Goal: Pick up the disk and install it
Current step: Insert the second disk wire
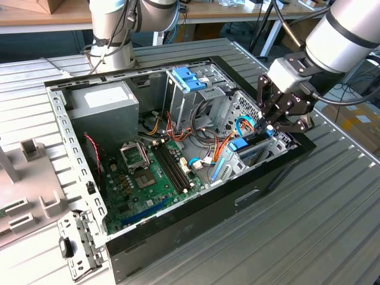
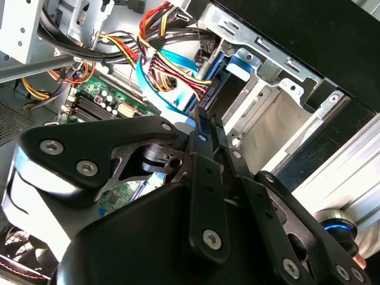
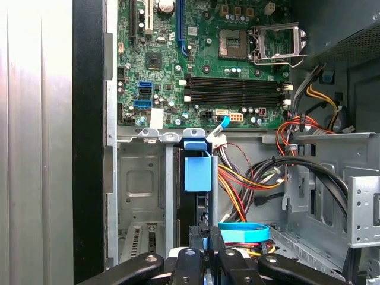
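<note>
Looking down through the first wrist view, I see my claw (image 3: 203,240) drawn narrow, its black fingers (image 3: 196,234) pinched on the blue rail edge of the disk (image 3: 198,172), which stands on edge in the metal drive cage (image 3: 139,190) inside the open computer case (image 3: 89,148). Its blue end tab sits at the cage's top lip, right beside the green motherboard (image 3: 202,59).

In the exterior view the claw (image 1: 268,126) hangs inside the case (image 1: 196,205) at the corner nearest the exterior view's right, with the disk (image 1: 240,145) showing as a blue-topped slab below it — seated in the cage and not lying on the bench (image 1: 309,231). The grey power supply (image 1: 104,110) sits at the far side of the case from the disk, and a blue plastic bracket (image 1: 189,79) tops the upper drive bay behind the motherboard (image 1: 148,178).

In the second wrist view the fingers (image 2: 205,136) meet tightly just above a blue rail (image 2: 222,77) — the bundle of red, yellow and orange wires (image 2: 166,41) and a flat blue data cable (image 2: 172,65) lie just beside it. A grey tray with raised holders rests on the bench beside the case, on the power-supply side.
</note>
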Robot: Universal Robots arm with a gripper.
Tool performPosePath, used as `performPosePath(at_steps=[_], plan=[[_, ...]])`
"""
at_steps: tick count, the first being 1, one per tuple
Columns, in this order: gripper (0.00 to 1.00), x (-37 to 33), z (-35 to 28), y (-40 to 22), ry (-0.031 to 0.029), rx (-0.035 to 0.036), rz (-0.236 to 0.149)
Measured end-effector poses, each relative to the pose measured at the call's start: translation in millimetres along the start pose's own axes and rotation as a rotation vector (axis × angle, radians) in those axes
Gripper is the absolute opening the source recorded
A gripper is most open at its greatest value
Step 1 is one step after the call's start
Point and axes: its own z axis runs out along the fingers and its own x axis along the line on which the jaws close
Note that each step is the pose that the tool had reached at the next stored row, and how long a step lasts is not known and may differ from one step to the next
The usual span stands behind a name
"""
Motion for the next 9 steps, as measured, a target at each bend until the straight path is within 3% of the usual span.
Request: performPosePath(at_steps=[9], plan=[[0.16, 0.9, 0.2, 0.4, -0.0001, 0.0, 0.0]])
